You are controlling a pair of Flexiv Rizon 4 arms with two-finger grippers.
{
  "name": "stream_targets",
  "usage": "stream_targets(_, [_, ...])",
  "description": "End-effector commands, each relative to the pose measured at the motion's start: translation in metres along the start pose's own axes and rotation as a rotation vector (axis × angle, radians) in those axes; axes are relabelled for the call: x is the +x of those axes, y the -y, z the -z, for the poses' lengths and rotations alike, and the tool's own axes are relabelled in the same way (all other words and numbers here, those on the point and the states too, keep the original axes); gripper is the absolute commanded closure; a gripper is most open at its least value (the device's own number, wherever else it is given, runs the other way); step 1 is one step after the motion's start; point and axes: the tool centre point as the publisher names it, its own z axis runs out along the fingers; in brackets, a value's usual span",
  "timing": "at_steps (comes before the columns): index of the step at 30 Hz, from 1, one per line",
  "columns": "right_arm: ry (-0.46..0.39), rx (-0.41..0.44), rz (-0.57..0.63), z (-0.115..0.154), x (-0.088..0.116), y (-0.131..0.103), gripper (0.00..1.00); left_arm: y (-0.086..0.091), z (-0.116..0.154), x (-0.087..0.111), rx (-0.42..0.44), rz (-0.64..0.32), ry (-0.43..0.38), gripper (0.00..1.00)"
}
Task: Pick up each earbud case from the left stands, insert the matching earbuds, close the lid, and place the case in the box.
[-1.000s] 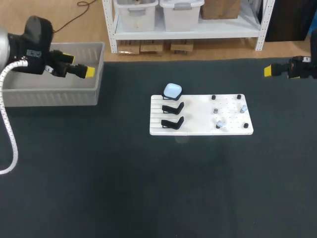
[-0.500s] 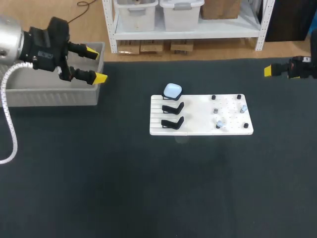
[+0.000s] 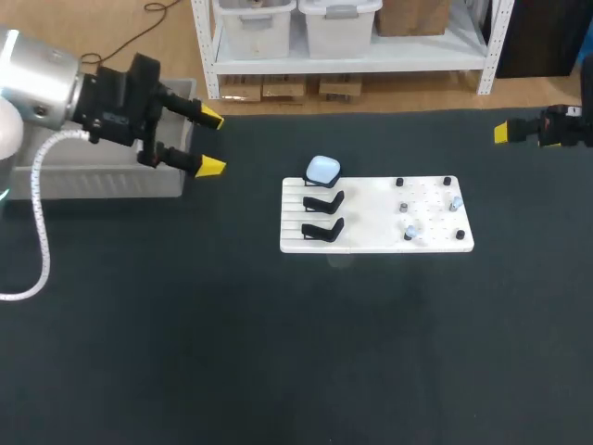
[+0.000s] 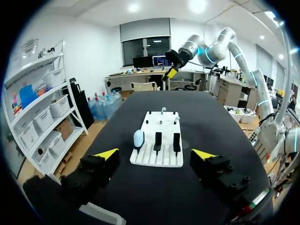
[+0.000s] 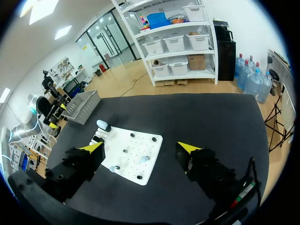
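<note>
Far-left box (image 3: 83, 183): grey plastic bin with straight walls, at the table's back-left corner; arm hides most of the inside, contents can't tell.
Left gripper (image 3: 211, 143): fingers spread wide, holding nothing; yellow tips just past the box's right end wall, pointing toward the board, well apart from it.
Table (image 3: 278, 352): dark matte mat; broad stretch between left gripper and board, and another in front of the board.
Board (image 3: 371, 239): white flat rectangle, mid-table; slotted left part, holed right part.
Stands (image 3: 323, 201): black, angled, in a row on the board's left part.
Earbud case (image 3: 322, 169): pale blue, rounded, smooth, lid shut; sits on the rearmost stand, neither gripper touching it.
Earbuds (image 3: 409, 230): small pale pieces among black pegs (image 3: 399, 183) on the board's right part; too small for detail.
Right gripper (image 5: 141, 147): fingers wide apart, nothing between them; near the table's back-right edge, well apart from the board.
</note>
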Motion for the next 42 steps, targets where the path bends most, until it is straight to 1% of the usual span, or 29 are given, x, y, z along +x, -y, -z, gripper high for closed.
stream_targets(1, [0.000,-0.001,0.000,0.000,0.000,0.000,0.00,-0.008,-0.015,0.004,0.061,-0.007,0.004,0.00])
stream_targets(7, [0.000,-0.001,0.000,0.000,0.000,0.000,0.00,-0.013,-0.030,0.011,0.083,0.000,0.008,0.00])
stream_targets(16, [0.000,-0.001,0.000,0.000,0.000,0.000,0.00,-0.018,-0.044,0.015,0.120,-0.006,0.016,0.00])
stream_targets(18, [0.000,-0.001,0.000,0.000,0.000,0.000,0.00,-0.018,-0.047,0.015,0.122,-0.024,0.024,0.00])
stream_targets(20, [0.000,-0.001,0.000,0.000,0.000,0.000,0.00,-0.017,-0.051,0.014,0.109,-0.063,0.024,0.00])
stream_targets(21, [0.000,-0.001,0.000,0.000,0.000,0.000,0.00,-0.017,-0.054,0.014,0.112,-0.065,0.023,0.00])
stream_targets(27, [0.000,-0.001,0.000,0.000,0.000,0.000,0.00,-0.025,-0.075,0.022,0.126,-0.052,0.008,0.00])
stream_targets(31, [0.000,-0.001,0.000,0.000,0.000,0.000,0.00,-0.026,-0.086,0.026,0.141,-0.043,0.002,0.00])
stream_targets(37, [0.000,-0.001,0.000,0.000,0.000,0.000,0.00,-0.029,-0.104,0.031,0.161,-0.023,0.003,0.00])
stream_targets(42, [0.000,-0.001,0.000,0.000,0.000,0.000,0.00,-0.036,-0.115,0.039,0.173,-0.009,0.007,0.00])
